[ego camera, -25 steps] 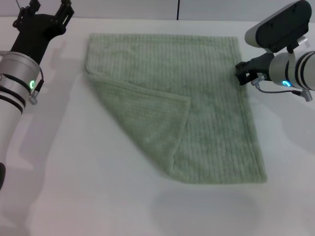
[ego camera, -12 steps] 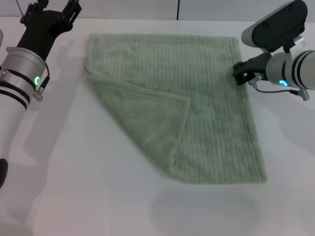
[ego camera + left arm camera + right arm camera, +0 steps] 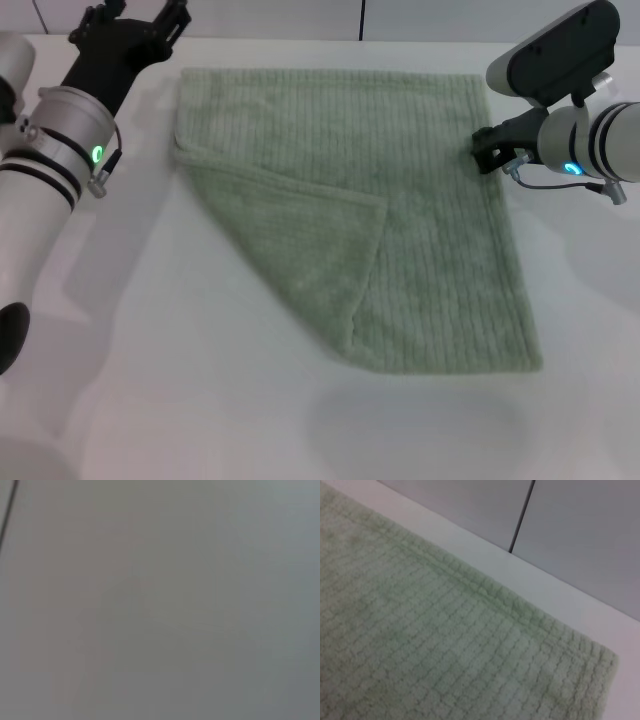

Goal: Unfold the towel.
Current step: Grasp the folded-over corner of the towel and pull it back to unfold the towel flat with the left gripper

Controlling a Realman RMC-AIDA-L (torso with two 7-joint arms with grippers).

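The pale sage-green towel (image 3: 430, 200) lies flat on the white table (image 3: 150, 380) in the head view. Its near left corner is folded over diagonally as a triangular flap (image 3: 300, 240) on the middle. My left gripper (image 3: 138, 18) is open and empty, raised by the towel's far left corner, just left of it. My right gripper (image 3: 486, 150) is low at the towel's right edge, near the far right corner. The right wrist view shows the towel's ribbed surface (image 3: 420, 655) and hemmed far edge (image 3: 485, 592). The left wrist view shows only a blank grey surface.
The table's far edge meets grey wall panels (image 3: 470, 505) with a dark seam (image 3: 361, 20). Bare white tabletop lies in front of and to the left of the towel.
My left arm has moved right, toward the towel's far left corner. My right gripper has shifted slightly left at the towel's right edge. The towel has not moved.
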